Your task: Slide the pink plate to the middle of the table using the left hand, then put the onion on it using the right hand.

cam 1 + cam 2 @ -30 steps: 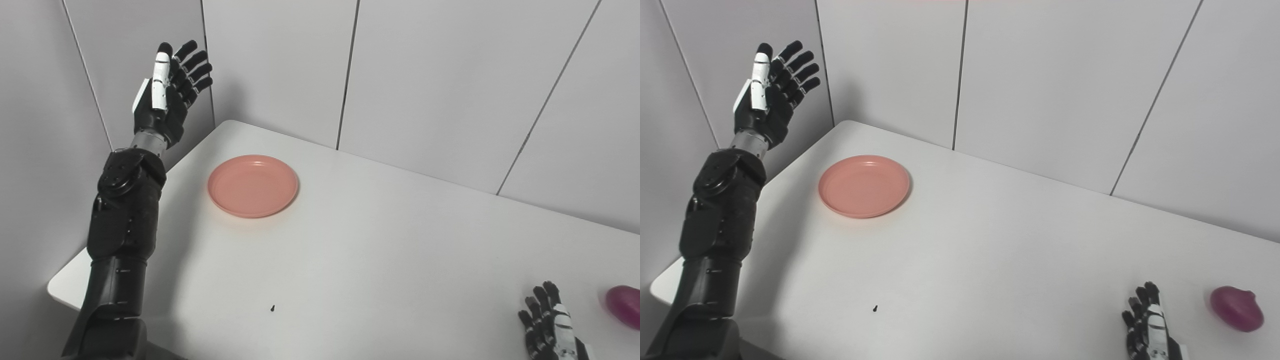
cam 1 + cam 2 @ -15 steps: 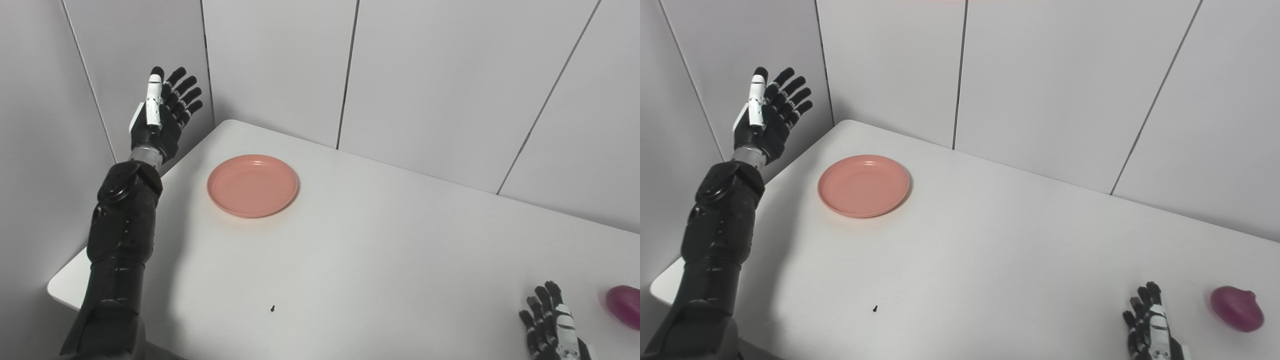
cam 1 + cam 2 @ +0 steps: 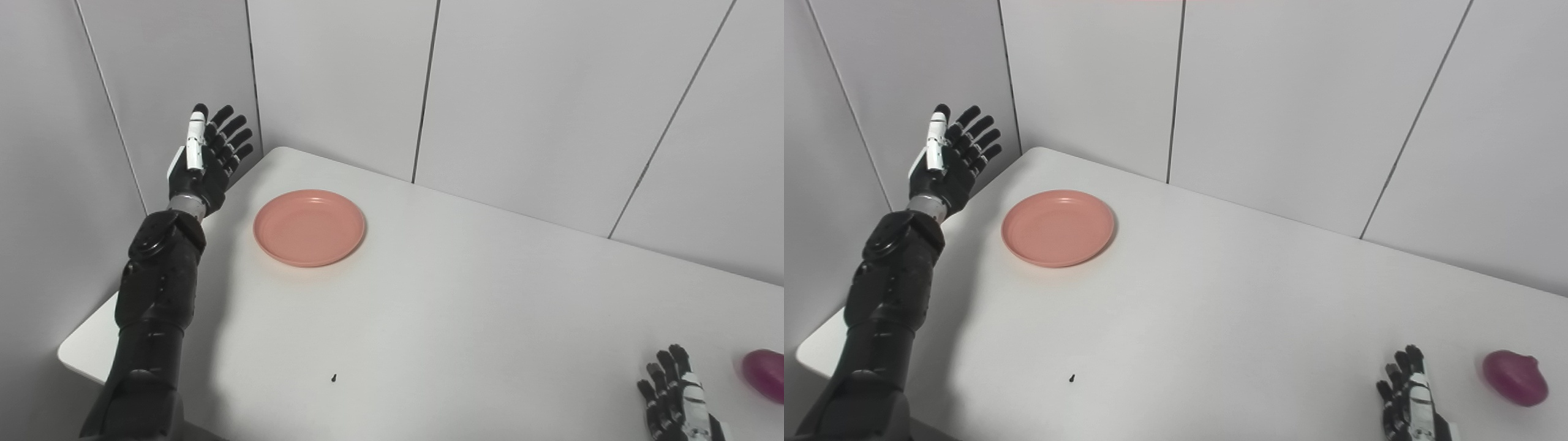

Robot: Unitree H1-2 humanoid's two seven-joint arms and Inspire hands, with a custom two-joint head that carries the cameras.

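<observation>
A: Quick status, where's the pink plate [image 3: 309, 227]?

B: Flat on the white tabletop [image 3: 441, 318], far-left part, near the back corner. Nothing in it, nothing touching it. Not at the middle of the tabletop yet.

A: Left hand [image 3: 205, 159]?

B: Raised off the tabletop, over its left edge, w/ grey wall panels behind it. Fingers spread & pointing up, palm facing toward the plate side. Holds nothing, fingers wide apart. It's left of the plate, a clear gap between them, no contact. Black forearm runs down to the bottom-left corner of the view.

A: Onion [image 3: 1516, 377]?

B: Purple, lying on the tabletop at the far right, nearer the back edge. In the left eye view it's cut by the frame edge; the right eye view shows it whole. Well apart from the plate, opposite sides of the tabletop.

A: Right hand [image 3: 1409, 398]?

B: Low at the bottom edge, just left of the onion, not touching it. Only fingers & part of the back show, rest is out of frame. Fingers stretched out & a bit apart, nothing in them. Can't tell if it rests on the tabletop or hangs just above.

A: Anything else on there?

B: One tiny dark speck [image 3: 334, 378] near the front, centre-left. Too small to say what it is.
</observation>
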